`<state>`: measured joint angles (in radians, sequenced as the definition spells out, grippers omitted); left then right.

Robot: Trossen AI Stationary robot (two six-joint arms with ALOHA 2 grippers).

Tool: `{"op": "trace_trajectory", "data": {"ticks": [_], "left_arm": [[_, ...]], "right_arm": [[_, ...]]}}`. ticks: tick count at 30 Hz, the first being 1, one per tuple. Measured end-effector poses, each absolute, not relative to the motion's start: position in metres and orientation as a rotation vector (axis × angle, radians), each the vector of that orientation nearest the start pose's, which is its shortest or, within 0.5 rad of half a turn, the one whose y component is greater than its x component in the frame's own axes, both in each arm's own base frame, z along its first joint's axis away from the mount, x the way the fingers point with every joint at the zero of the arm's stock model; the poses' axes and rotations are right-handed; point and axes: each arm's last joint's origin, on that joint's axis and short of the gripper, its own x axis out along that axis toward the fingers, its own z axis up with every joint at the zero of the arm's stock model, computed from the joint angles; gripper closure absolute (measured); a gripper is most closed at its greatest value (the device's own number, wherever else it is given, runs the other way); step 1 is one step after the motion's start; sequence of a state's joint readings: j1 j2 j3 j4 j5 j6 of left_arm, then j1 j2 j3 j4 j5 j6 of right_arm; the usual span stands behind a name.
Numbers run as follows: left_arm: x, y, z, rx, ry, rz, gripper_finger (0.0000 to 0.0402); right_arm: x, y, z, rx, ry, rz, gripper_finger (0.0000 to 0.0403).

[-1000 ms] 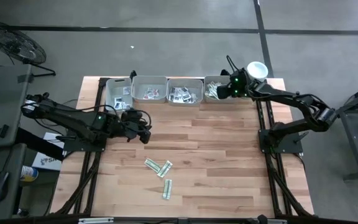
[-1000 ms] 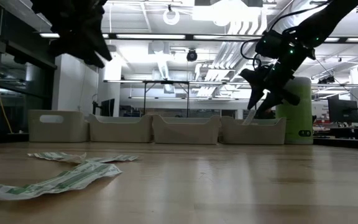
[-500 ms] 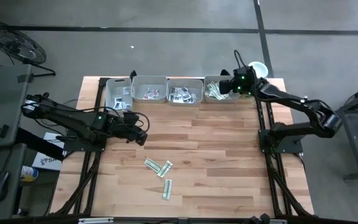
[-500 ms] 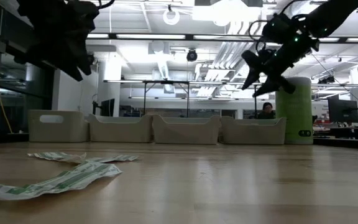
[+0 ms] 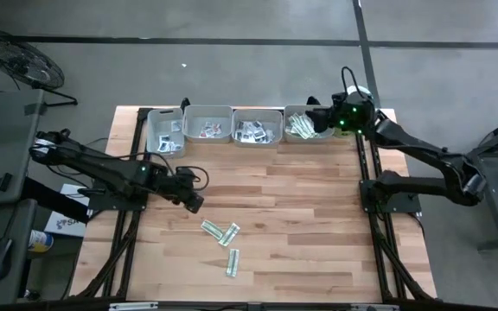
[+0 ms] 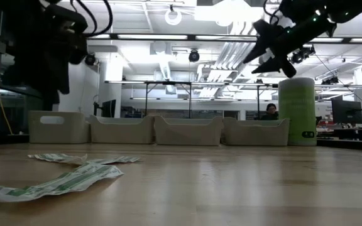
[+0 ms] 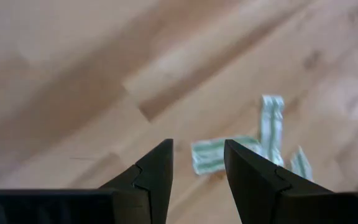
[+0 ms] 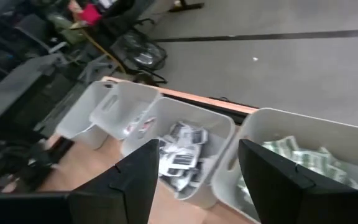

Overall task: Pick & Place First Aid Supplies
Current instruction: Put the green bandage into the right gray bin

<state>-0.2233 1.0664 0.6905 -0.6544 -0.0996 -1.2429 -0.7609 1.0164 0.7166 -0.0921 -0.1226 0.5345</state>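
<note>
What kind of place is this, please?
Probably a robot lab or open workshop: a wooden table with two arms, grey trays in a row, and desks with monitors behind.

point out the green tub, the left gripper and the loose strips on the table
green tub (image 6: 297, 113), low view, middle of its side
left gripper (image 5: 194, 204), high view, between fingertips
loose strips (image 5: 220, 232), high view, middle strip

A lab or workshop: concrete floor (image 5: 232, 69), ceiling ducts (image 6: 231, 47), strip lights (image 6: 149, 36).
</note>
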Motion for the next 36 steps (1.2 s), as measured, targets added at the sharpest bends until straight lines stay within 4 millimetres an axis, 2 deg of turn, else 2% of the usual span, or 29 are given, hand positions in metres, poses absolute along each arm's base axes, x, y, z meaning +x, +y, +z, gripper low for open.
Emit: {"op": "trace_trajectory", "data": {"ticks": [4, 9, 22, 33, 36], "left_arm": [[0.19, -0.043, 0.2, -1.049, 0.927, 0.419, 0.0259], [0.186, -0.043, 0.184, -1.116, 0.94, 0.398, 0.0259], [0.181, -0.046, 0.158, -1.22, 1.016, 0.335, 0.0259], [0.198, -0.051, 0.13, -1.219, 1.102, 0.347, 0.0259], [0.202, -0.053, 0.123, -1.219, 1.129, 0.34, 0.0259]], "right_arm": [[0.165, -0.141, 0.282, 0.669, 0.17, -0.677, 0.019], [0.17, -0.134, 0.282, 0.665, 0.179, -0.64, 0.019], [0.179, -0.122, 0.282, 0.667, 0.198, -0.576, 0.019], [0.186, -0.112, 0.282, 0.669, 0.213, -0.525, 0.019], [0.189, -0.105, 0.283, 0.668, 0.225, -0.456, 0.019]]}}
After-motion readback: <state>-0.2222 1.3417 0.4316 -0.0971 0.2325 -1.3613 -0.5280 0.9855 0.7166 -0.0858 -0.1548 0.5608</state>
